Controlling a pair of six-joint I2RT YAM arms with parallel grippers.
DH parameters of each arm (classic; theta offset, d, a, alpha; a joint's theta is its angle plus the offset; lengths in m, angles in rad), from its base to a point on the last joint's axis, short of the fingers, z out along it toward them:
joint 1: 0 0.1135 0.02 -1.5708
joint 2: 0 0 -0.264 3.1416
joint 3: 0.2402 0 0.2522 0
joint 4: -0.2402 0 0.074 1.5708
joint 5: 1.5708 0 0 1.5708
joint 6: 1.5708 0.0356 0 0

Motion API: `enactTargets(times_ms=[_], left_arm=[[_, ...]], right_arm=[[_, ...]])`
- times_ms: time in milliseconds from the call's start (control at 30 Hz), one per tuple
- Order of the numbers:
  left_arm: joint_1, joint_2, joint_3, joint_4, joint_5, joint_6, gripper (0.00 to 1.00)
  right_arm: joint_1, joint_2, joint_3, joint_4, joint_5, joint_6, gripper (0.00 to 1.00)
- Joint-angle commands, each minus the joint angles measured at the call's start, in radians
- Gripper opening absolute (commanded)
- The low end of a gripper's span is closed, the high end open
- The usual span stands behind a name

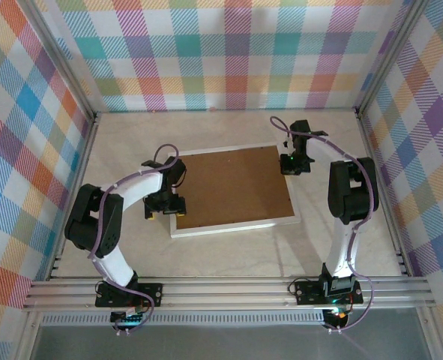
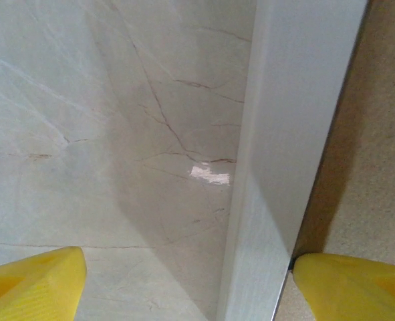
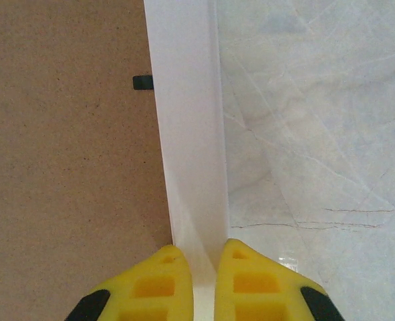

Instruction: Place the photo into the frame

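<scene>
The frame (image 1: 236,226) lies face down on the marble table, its brown board (image 1: 232,187) turned up inside the narrow white border. The photo is hidden. My left gripper (image 1: 170,204) hangs over the frame's left edge. Its yellow fingers are spread wide, one over bare table and one over the board, with the white border (image 2: 297,100) between them untouched, so the left gripper (image 2: 189,267) is open. My right gripper (image 1: 290,163) is at the frame's right edge. There the right gripper (image 3: 204,257) is shut on the white border (image 3: 184,100), one finger on each side.
A small black tab (image 3: 142,82) sits where the board (image 3: 63,134) meets the border. Marble tabletop (image 1: 333,135) surrounds the frame. Plaid walls and aluminium rails (image 1: 228,289) close in the workspace on all sides.
</scene>
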Motion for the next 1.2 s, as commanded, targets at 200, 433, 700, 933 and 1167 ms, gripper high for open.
enactTargets(times_ms=[200, 433, 700, 933, 1167], left_arm=[[0.031, -0.089, 0.098, 0.094, 0.043, 0.044, 0.89], [0.170, -0.131, 0.096, 0.332, 0.073, -0.029, 0.92], [0.274, 0.127, 0.384, 0.496, 0.158, 0.007, 0.93], [0.307, 0.452, 0.755, 0.472, 0.307, 0.047, 0.93], [0.310, 0.676, 1.044, 0.382, 0.391, 0.106, 0.93]], right_arm=[[0.044, 0.030, 0.039, -0.112, -0.009, 0.026, 0.11], [0.044, -0.027, 0.056, -0.115, 0.041, 0.030, 0.44], [0.053, -0.208, -0.037, -0.137, 0.012, 0.060, 0.63], [0.120, -0.380, -0.290, -0.171, 0.005, 0.183, 0.75], [0.219, -0.488, -0.457, -0.202, -0.069, 0.341, 0.99]])
